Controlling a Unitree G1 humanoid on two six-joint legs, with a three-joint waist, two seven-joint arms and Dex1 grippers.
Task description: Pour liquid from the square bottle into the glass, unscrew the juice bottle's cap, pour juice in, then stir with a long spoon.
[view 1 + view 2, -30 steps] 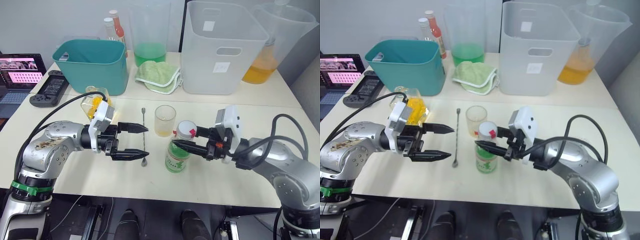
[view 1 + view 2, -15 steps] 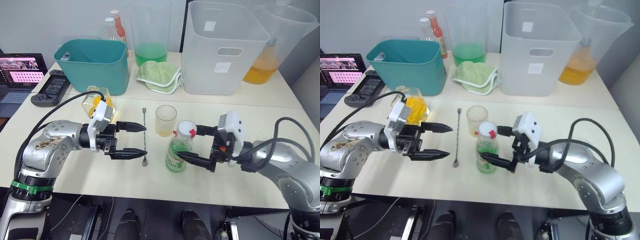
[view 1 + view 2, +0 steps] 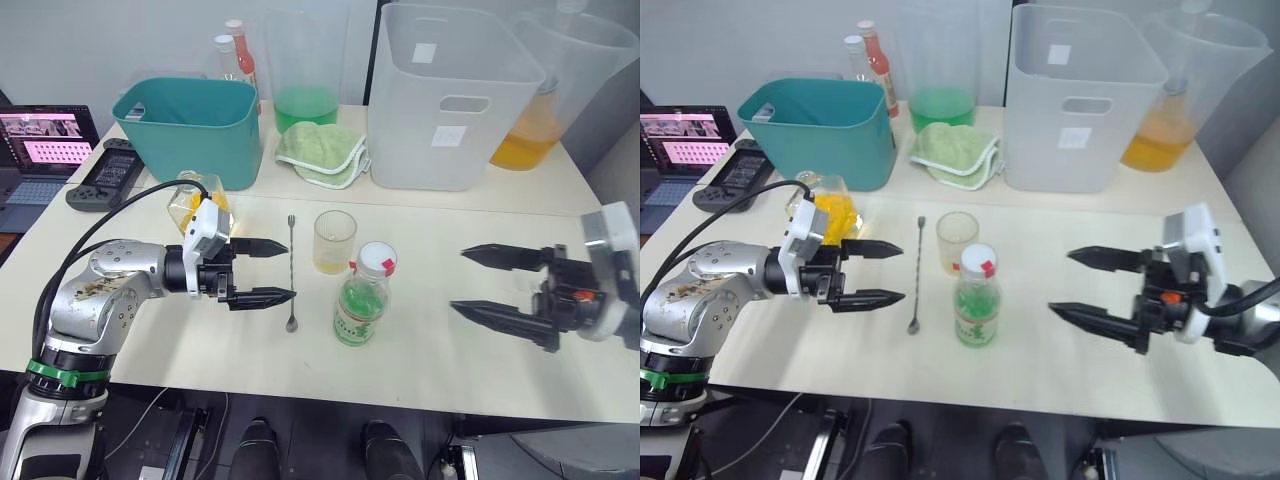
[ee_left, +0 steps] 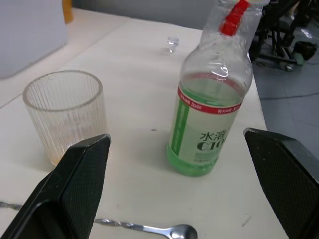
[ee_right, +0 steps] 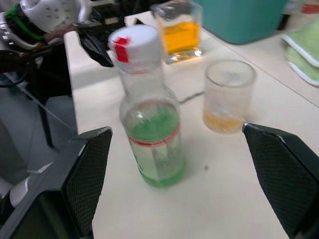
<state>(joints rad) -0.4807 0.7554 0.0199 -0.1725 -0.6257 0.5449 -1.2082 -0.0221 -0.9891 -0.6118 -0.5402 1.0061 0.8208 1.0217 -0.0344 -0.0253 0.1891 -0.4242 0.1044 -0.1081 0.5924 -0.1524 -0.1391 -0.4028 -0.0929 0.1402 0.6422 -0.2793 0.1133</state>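
Pulled back toward 3 o'clock, right gripper (image 3: 505,285) apart and empty, left gripper (image 3: 272,272) apart near long spoon (image 3: 290,272); capped juice bottle (image 3: 361,302) at 5 o'clock of glass (image 3: 333,241), easily toppled by off-centre regrasp.

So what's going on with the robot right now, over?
Left gripper and right gripper both open, empty. Juice bottle stands capped beside glass. Long spoon lies untouched. Nothing in the way.

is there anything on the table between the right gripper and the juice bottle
Nothing visible. The right gripper hangs open to the right of the juice bottle, with only bare table between them. The glass stands behind the bottle, off that line.
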